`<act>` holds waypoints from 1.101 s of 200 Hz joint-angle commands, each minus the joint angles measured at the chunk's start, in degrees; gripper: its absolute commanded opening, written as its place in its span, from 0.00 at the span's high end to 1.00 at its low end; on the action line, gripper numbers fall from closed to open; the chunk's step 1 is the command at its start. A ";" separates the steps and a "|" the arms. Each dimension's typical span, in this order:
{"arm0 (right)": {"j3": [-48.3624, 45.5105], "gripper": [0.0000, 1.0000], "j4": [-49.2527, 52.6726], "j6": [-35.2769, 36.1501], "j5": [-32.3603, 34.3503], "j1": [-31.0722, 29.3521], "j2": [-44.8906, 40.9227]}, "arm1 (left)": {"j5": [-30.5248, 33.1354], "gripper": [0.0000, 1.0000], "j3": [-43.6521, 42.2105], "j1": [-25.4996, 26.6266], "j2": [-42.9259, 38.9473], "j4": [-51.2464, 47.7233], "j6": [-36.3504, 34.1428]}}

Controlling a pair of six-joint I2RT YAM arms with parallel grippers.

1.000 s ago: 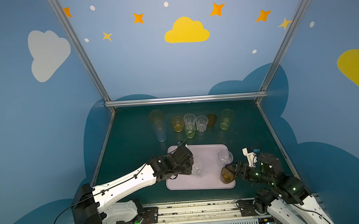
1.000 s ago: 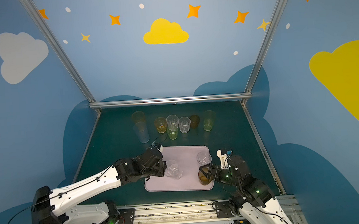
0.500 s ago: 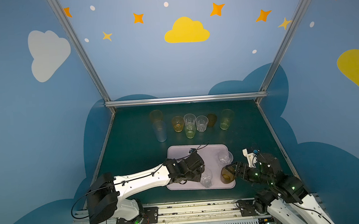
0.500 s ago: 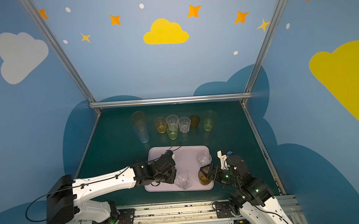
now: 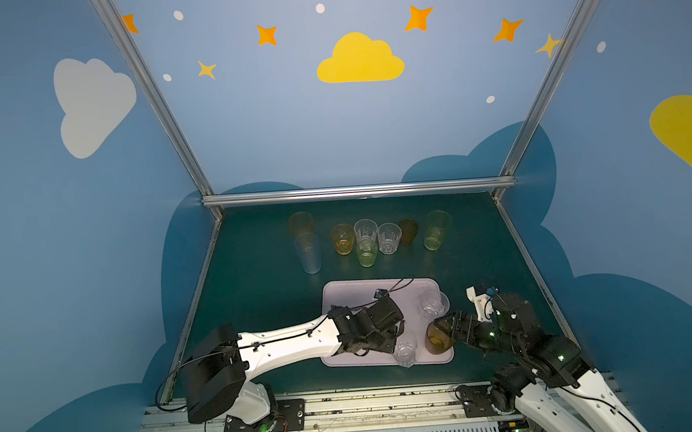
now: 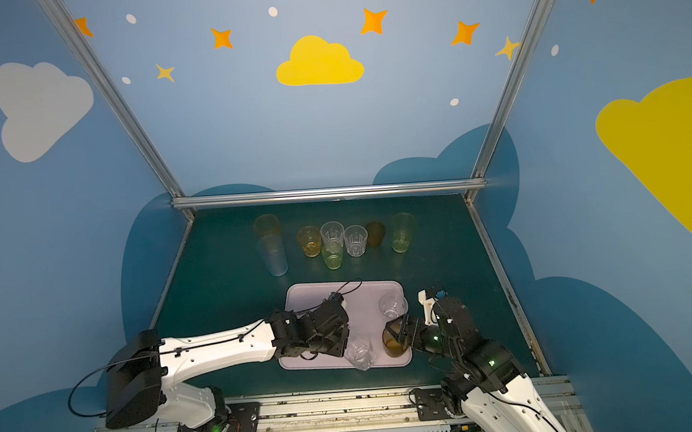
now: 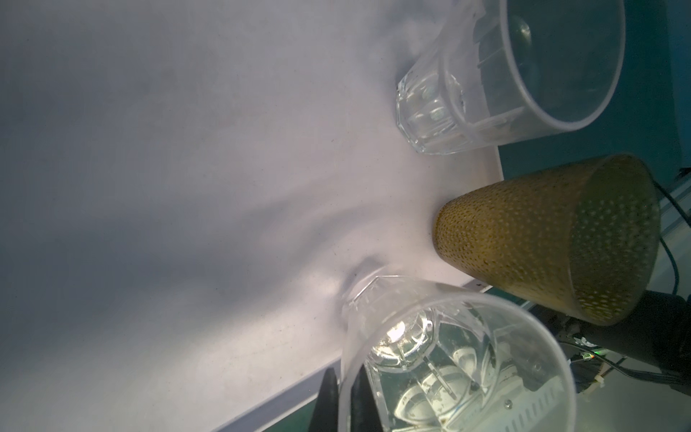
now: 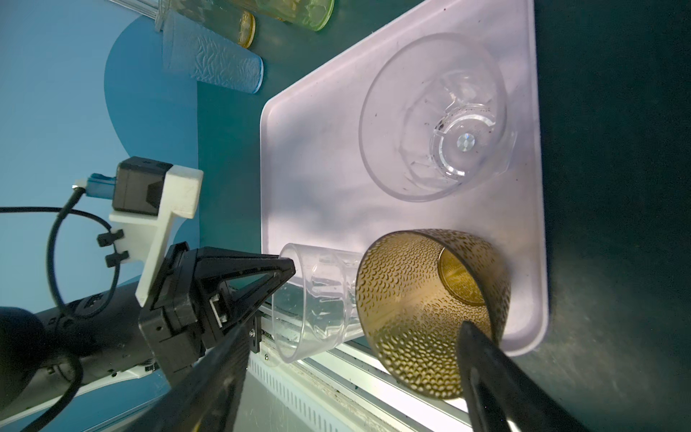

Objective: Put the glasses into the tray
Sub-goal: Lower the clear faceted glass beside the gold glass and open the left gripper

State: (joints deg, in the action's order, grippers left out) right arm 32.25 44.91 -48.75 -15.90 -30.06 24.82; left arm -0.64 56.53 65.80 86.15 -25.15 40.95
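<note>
Green tabletop (image 5: 257, 281), walled in blue with painted clouds and stars. Lilac tray (image 5: 354, 300): near centre, in front of both arms. On it: one clear faceted glass (image 5: 430, 305), upright, far right corner; one brown dotted glass (image 5: 438, 341), upright, near right corner. Left gripper (image 8: 287, 267): clamped on the rim of a second clear glass (image 5: 406, 351) at the tray's near edge, just beside the brown one. Right gripper (image 5: 443, 328): jaws spread wide at the brown dotted glass, gripping nothing. Eight further glasses (image 5: 389, 237): loose row, far side of the tabletop.

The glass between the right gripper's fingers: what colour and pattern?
The glass is see-through amber-brown with fine dots all over; clearest in right wrist view.
</note>
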 commanded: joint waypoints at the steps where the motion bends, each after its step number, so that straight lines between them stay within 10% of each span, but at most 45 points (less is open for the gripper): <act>1: 1.32 0.14 1.67 0.76 1.04 0.27 -1.06 | 1.22 0.96 2.06 0.32 1.17 -0.78 -0.57; 176: 0.52 0.14 2.38 0.76 2.92 0.27 -1.84 | 3.69 0.96 8.62 0.29 8.25 -4.17 -1.83; 220: 0.71 0.14 2.46 0.83 2.94 0.27 -1.99 | 4.63 0.76 8.56 0.25 7.19 -4.55 -1.80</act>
State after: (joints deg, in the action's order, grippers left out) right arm 32.25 46.57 -48.75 -13.96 -30.06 23.11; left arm 2.28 64.38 65.87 93.89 -27.70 39.48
